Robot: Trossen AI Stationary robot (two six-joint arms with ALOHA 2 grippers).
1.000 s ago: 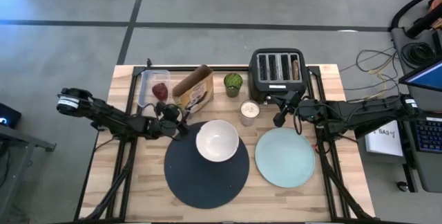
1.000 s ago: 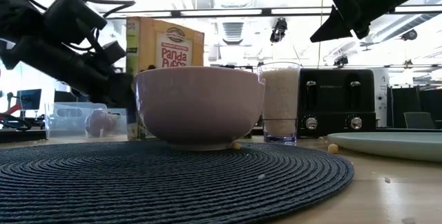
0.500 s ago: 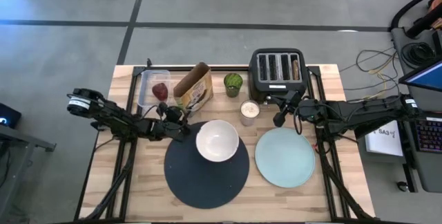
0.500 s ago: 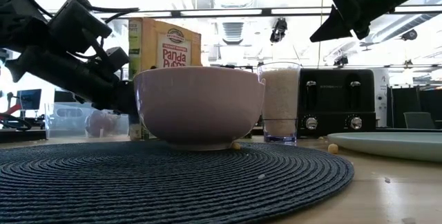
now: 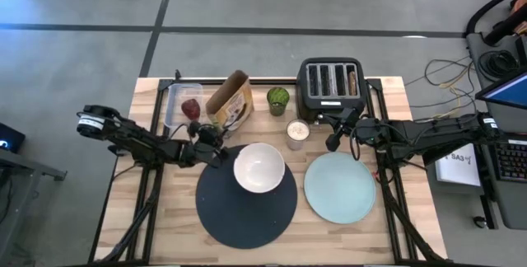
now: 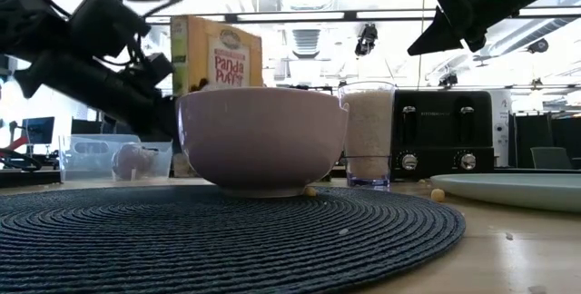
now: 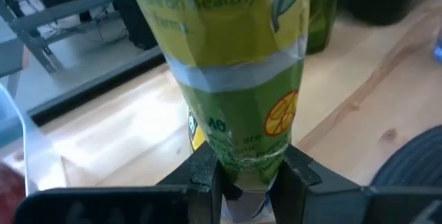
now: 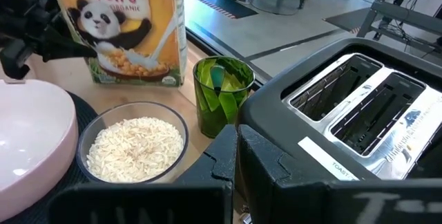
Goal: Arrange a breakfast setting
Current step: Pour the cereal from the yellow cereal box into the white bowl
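A white bowl (image 5: 259, 166) sits on the far part of the navy mat (image 5: 245, 205), and the mint-green plate (image 5: 339, 186) lies to the mat's right. A brown toast slice (image 5: 352, 79) stands in the black toaster (image 5: 330, 84). The dark red food piece (image 5: 191, 108) lies in the clear tub (image 5: 179, 102). A Panda Puffs cereal box (image 5: 231, 102) stands behind the bowl, with my left gripper (image 5: 216, 140) shut on its lower part. My right gripper (image 5: 331, 143) hovers shut above the table near the toaster's front. The spoon cannot be made out for certain. My left gripper pinches the cereal box between its two fingers (image 7: 204, 175), which lie across the box's narrow green side panel (image 7: 252, 151) near its lower end. The panel looks pressed in there. The fingers come almost level from the table's left. The box stands roughly upright; its bottom is hidden.
A glass of white grains (image 5: 297, 132) stands between the bowl and the toaster, and a green cup (image 5: 278, 99) stands behind it. A few crumbs (image 6: 311, 191) lie by the bowl's foot. Bare wood lies along the table's near edge.
My left gripper has pushed in a little toward the cereal box's lower end. The box has shifted slightly: its top stands higher in the low view and nearer the far edge in the high view. The right arm has kept still.
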